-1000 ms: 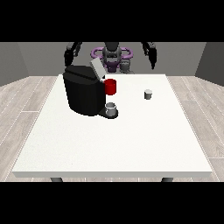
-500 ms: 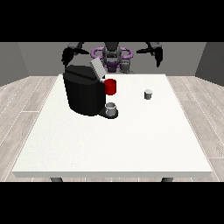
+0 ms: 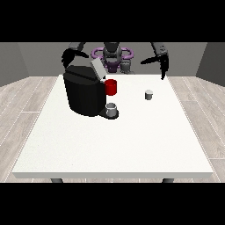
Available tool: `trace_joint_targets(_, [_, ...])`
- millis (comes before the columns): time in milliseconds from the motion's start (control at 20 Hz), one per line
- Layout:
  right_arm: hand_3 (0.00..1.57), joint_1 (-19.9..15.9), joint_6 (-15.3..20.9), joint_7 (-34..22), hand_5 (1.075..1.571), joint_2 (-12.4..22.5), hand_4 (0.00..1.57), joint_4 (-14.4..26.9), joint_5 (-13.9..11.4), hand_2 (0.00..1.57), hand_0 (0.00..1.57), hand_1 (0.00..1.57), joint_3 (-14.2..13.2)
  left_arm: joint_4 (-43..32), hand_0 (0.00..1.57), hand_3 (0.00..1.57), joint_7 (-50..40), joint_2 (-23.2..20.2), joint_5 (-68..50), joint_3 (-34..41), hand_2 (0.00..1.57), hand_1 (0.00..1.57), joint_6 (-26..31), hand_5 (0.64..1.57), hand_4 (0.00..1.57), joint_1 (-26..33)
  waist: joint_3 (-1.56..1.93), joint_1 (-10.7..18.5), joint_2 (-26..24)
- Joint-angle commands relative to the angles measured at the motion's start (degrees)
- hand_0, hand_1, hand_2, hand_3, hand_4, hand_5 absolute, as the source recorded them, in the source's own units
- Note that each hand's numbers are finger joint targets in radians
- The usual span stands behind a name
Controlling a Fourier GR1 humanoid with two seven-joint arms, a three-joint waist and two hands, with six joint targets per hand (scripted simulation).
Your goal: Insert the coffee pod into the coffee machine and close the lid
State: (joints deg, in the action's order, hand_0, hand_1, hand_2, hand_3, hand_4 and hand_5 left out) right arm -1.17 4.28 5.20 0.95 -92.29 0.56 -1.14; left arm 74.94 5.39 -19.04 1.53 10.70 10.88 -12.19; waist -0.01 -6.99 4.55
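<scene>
A black coffee machine [image 3: 83, 93] stands on the left part of the white table [image 3: 114, 140], its grey lid [image 3: 97, 68] tilted up and a red part [image 3: 111, 87] on its front. A small grey cup [image 3: 112, 109] sits on its drip base. The small grey coffee pod [image 3: 149, 94] stands upright on the table, right of the machine. The hand at the view's right [image 3: 163, 66] hangs in the air above and behind the pod, fingers pointing down, holding nothing. The hand at the view's left [image 3: 67, 57] is raised behind the machine's top.
The robot's torso [image 3: 112, 56] is behind the table's far edge. Wooden floor surrounds the table. The table's front half shows bare white surface.
The arm at the view's right has swung outward and forward, its hand lowering toward the pod's side of the table. The arm at the view's left has barely moved. Pod and machine are unmoved.
</scene>
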Motion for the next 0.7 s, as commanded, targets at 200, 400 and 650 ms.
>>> trace_joint_targets(200, [0.0, -0.3, -1.4, 1.3, 1.571, 0.6, 0.28, -0.9, 0.8, 0.0, 0.0, 0.0, 1.0, -13.9, 0.0, 0.0, -0.3, -3.8, 3.1, 1.8, 0.0, 0.0, 1.0, 1.571, 0.0, -7.4, 0.0, -2.2, 2.5])
trace_joint_targets(400, [0.0, -5.2, 0.6, -4.3, 1.571, 1.1, 0.34, -0.7, 0.1, 0.0, 0.0, 0.0, 0.8, -19.5, 0.0, 0.0, 4.6, -4.2, 5.9, 1.1, 0.0, 0.0, 0.0, 1.571, 0.0, -8.7, -0.02, -0.8, 5.4])
trace_joint_targets(650, [0.0, -8.5, 5.5, -1.4, 1.571, -0.9, 0.4, 4.3, -1.6, 0.0, 0.0, 0.0, 1.4, -23.6, 0.0, 0.0, 4.0, -5.2, 8.8, -0.1, 0.0, 0.0, -0.5, 1.571, 0.0, -14.1, -0.01, -0.1, 8.0])
